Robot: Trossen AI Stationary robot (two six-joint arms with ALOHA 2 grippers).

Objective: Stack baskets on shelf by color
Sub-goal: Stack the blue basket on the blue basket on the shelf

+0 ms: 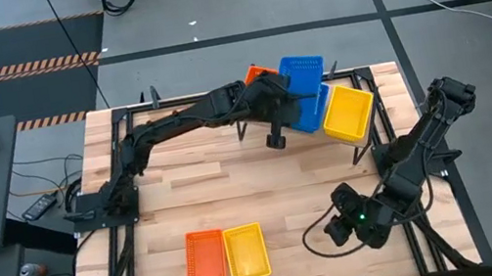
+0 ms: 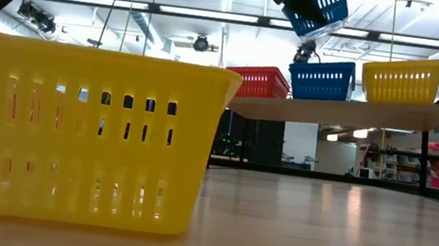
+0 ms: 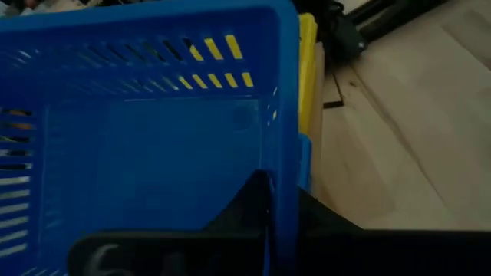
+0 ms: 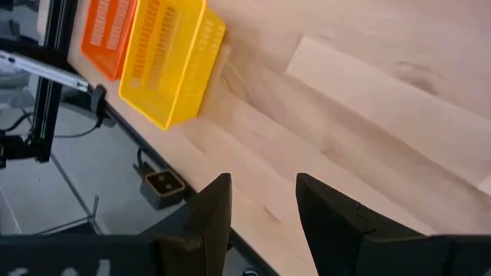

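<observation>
You are carrying a blue basket point(image 1: 302, 71) in the left gripper point(image 1: 283, 92), near the top centre of the high view; the left wrist view shows the jaws clamped over its near rim, one finger point(image 3: 253, 203) dark against the inside wall. The relation that matters is vertical: in the low view the held basket is hanging tilted at the upper right of centre, directly above a second blue basket point(image 2: 322, 79) sitting on the shelf point(image 2: 347, 111), with a clear gap between them. Its long axis is running roughly up and down the high frame, and it looks to need levelling before it can nest. On the shelf, an orange basket point(image 2: 261, 82) is standing left of the blue one and a yellow basket point(image 2: 402, 80) right of it; I cannot tell whether any is already a stack. Two more baskets, an orange one point(image 1: 206, 257) and a yellow one point(image 1: 246, 253), are waiting side by side, touching, at the bottom centre of the high view, and both appear to be holding nothing. The right gripper point(image 4: 261, 211) is moving at the lower right with its jaws parted and empty, nearer to that pair than the left arm.
</observation>
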